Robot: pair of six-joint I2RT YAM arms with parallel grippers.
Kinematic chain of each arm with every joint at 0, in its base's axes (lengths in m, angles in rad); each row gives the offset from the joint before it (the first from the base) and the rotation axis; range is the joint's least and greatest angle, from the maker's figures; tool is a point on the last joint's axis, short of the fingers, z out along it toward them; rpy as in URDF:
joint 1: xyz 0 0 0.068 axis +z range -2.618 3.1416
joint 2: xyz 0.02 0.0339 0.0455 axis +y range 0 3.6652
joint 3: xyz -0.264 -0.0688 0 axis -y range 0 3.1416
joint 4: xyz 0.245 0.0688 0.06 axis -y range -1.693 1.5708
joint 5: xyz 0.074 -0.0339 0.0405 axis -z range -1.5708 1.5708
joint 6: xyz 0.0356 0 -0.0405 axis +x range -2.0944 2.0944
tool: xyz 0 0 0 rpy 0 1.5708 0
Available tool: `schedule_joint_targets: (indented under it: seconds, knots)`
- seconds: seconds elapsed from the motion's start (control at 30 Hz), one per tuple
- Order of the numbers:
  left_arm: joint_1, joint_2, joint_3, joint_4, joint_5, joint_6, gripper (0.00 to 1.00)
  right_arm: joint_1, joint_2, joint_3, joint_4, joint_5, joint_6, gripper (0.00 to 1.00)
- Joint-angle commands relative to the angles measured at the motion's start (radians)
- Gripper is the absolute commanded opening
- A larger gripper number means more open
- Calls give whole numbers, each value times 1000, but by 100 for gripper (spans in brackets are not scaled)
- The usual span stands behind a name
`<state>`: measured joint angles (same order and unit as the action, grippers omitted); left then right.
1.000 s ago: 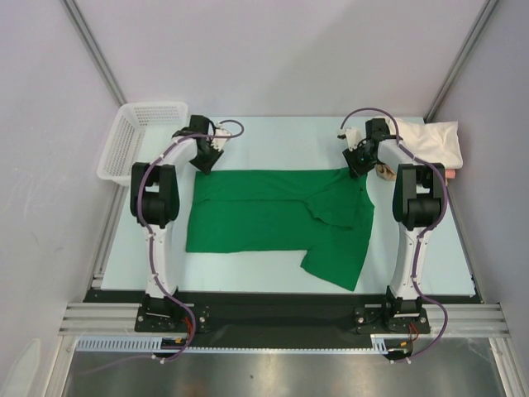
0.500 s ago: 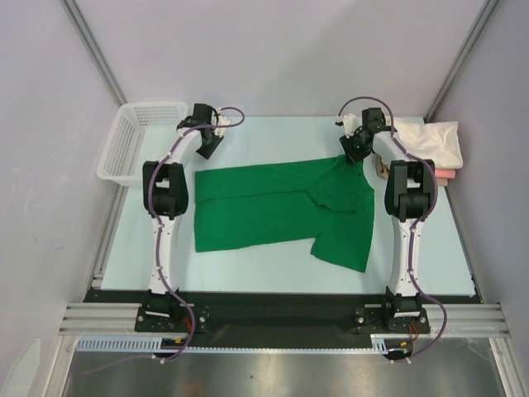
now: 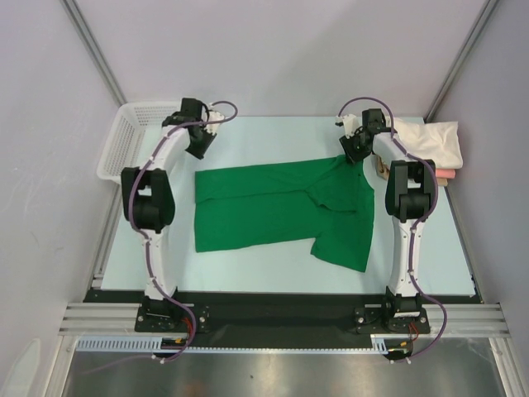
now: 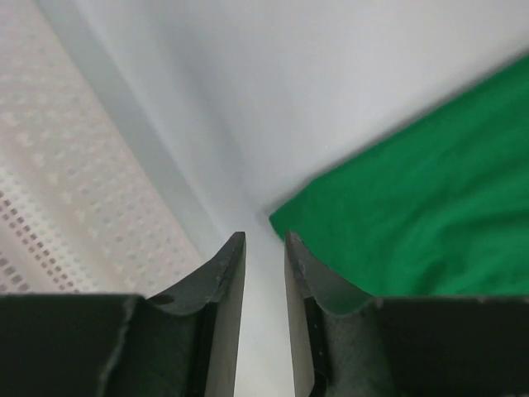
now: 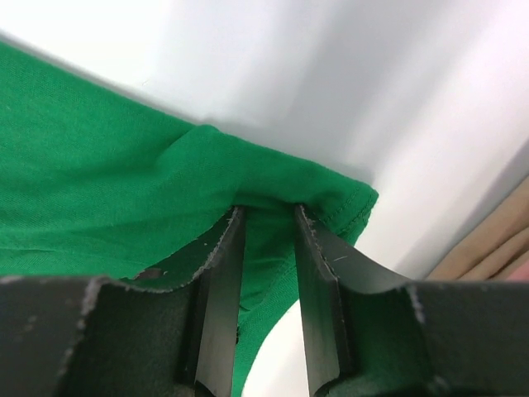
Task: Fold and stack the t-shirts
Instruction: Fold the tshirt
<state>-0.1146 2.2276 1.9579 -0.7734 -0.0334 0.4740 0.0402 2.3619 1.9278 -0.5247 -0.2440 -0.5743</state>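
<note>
The bright green t-shirt [image 3: 273, 207] lies spread flat on the table, one sleeve toward the front right. My left gripper [image 3: 198, 151] is off the shirt's far left corner, between it and the basket. Its jaws are slightly apart and empty in the left wrist view [image 4: 264, 240], with the green corner [image 4: 413, 190] just to their right. My right gripper [image 3: 355, 157] is at the shirt's far right corner. Its jaws [image 5: 269, 211] are apart, with the green hem [image 5: 99, 165] lying between them. The folded cream t-shirt [image 3: 430, 139] lies on the salmon-pink one [image 3: 447, 175] at the far right.
A white mesh basket [image 3: 132, 141] stands at the table's far left edge, close to my left gripper; its wall fills the left of the left wrist view [image 4: 66, 165]. The folded stack's tan edge [image 5: 496, 240] is just right of my right gripper.
The right gripper dragged the green shirt away from the front and spread it out. The left gripper has let go of the corner and moved up. The right arm stayed put in the last half second.
</note>
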Motion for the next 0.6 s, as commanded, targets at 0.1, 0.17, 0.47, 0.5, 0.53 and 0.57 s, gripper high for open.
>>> schedule_joint_targets:
  seconds: [0.1,0.17,0.47,0.5,0.53,0.57]
  knots:
    - [6,-178,-163,3,26,6,36,-2,-7,-27,31,45,-1,35]
    - [6,-160,-180,0,26,8,40,0,-4,-21,32,45,-1,35]
    - [15,-33,-148,6,-22,-20,41,4,-33,-35,25,38,-4,35]
    - [15,-23,-139,6,-28,-18,41,4,-36,-39,23,40,-4,35]
    - [15,-8,-136,11,-31,-18,40,3,-38,-42,23,40,-7,35]
    - [16,-2,-133,10,-31,-15,38,3,-41,-43,23,37,-7,35]
